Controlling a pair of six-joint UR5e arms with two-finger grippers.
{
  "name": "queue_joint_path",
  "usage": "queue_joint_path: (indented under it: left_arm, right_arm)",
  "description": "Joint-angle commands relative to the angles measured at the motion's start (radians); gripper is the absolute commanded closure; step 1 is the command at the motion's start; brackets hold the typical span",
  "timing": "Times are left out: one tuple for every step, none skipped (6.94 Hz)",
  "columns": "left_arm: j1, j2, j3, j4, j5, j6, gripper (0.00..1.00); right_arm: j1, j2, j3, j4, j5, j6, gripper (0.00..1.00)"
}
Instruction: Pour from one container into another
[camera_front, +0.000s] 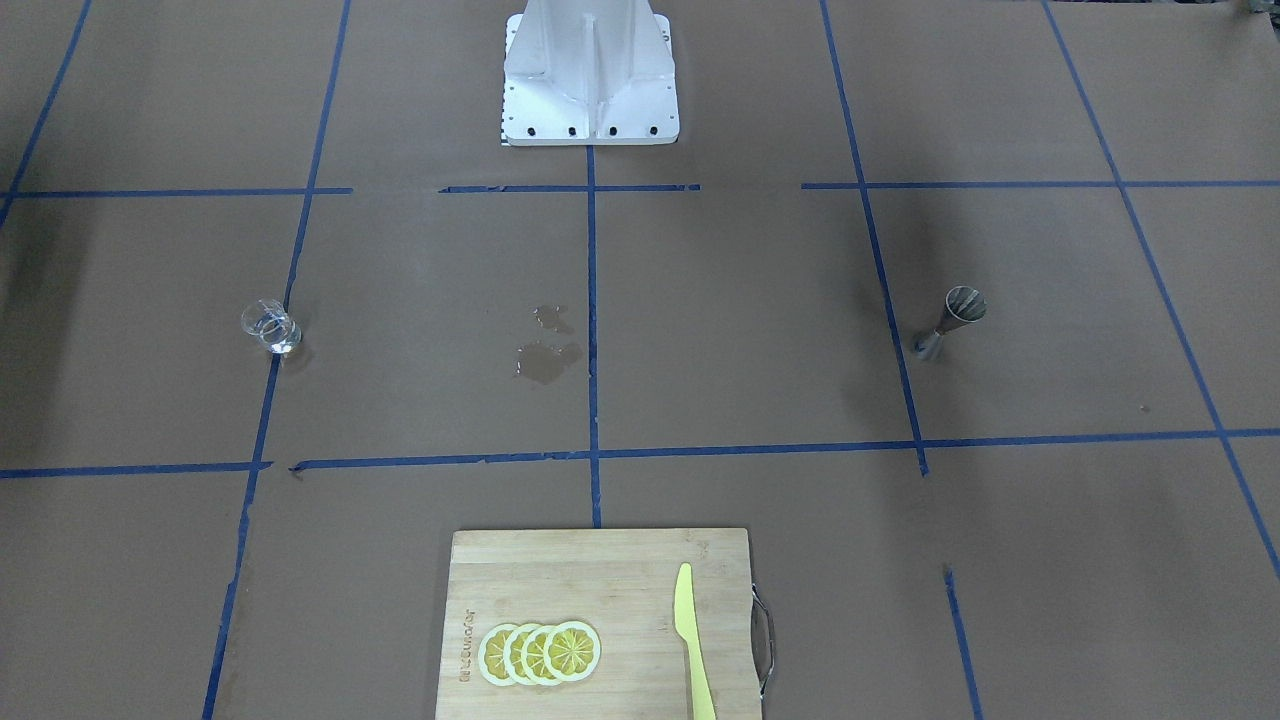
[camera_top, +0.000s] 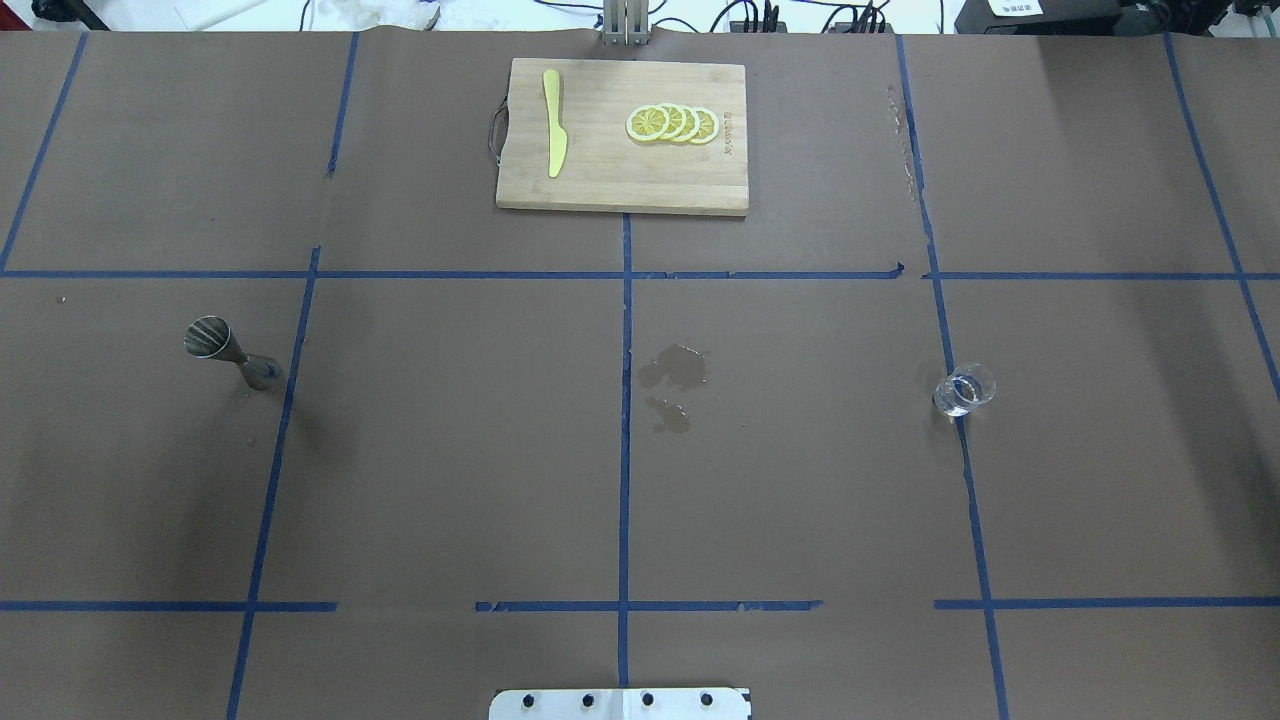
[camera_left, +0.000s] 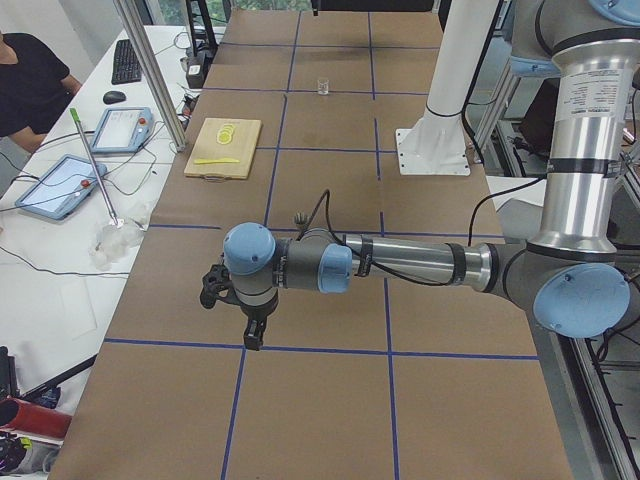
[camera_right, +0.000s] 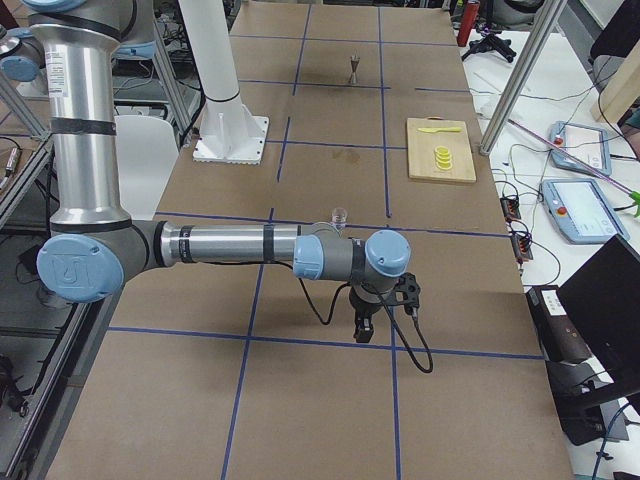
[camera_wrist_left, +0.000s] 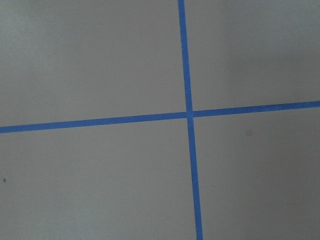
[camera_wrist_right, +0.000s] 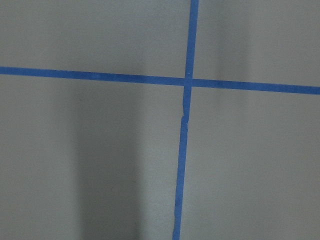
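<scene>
Starting layout for the pour, with neither vessel grasped yet. Clear glass beaker (camera_top: 965, 390): upright on the robot's right half of the table (camera_top: 450, 480), touching a blue tape line (camera_top: 975, 520), apparently holding a little clear liquid. Steel jigger (camera_top: 225, 350): upright with the wider cup uppermost, well apart on the left half, just beside another tape line. Left gripper (camera_left: 252, 335) and right gripper (camera_right: 362, 328): pointing down over bare paper towards the table's two ends, outside both central views and far from either vessel. Caught in the side views only, so impossible to tell whether the fingers are parted or closed. Wrist views: tape crossings only, no vessel. Near the centre line, between the vessels: dark wet patch (camera_top: 672, 370), probably spilt liquid. Far edge: cutting board (camera_top: 600, 175) with lemon slices (camera_top: 672, 124) and yellow knife (camera_top: 553, 120), not involved. Likely hazards, as judged from this layout:
- Slipping of the smooth glass under a weak or off-centre pinch.
- Sloshing over the rim during the long carry across the table, if moved jerkily.
- Toppling of the jigger on its narrow foot, if nudged by a finger or the beaker's lip.
- Missing the small metal mouth through a hasty tilt or a pour lip turned the wrong way, adding to the wet patch.
- Unsteady footing on softened paper, if either vessel is set down on that patch.
</scene>
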Motion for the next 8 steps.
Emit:
queue_joint_path:
  left_arm:
    - [0.002, 0.017, -0.047, -0.077, -0.033, -0.038, 0.0]
    - [0.007, 0.021, -0.042, -0.181, -0.062, -0.052, 0.0]
    - [0.06, 0.021, -0.022, -0.262, -0.063, -0.046, 0.0]
    - [0.071, 0.021, -0.003, -0.348, -0.07, -0.052, 0.0]
    - [0.073, 0.021, 0.036, -0.405, -0.078, -0.049, 0.0]
    - [0.074, 0.021, 0.057, -0.483, -0.13, -0.052, 0.0]
    - [0.08, 0.008, 0.061, -0.543, -0.136, -0.052, 0.0]
    - [0.092, -0.018, 0.058, -0.591, -0.135, -0.054, 0.0]
  right_arm:
    - [0.0, -0.001, 0.006, 0.048, 0.036, 0.004, 0.0]
    - [-0.009, -0.003, 0.003, 0.058, 0.03, -0.005, 0.0]
    - [-0.014, -0.001, 0.003, 0.058, 0.03, 0.001, 0.0]
    - [-0.014, -0.003, 0.004, 0.056, 0.032, 0.004, 0.0]
    - [-0.014, -0.003, 0.006, 0.058, 0.032, 0.003, 0.0]
    - [-0.014, -0.003, 0.009, 0.058, 0.032, 0.003, 0.0]
    - [-0.014, -0.004, 0.009, 0.056, 0.032, 0.003, 0.0]
    - [-0.014, -0.006, 0.009, 0.056, 0.032, 0.003, 0.0]
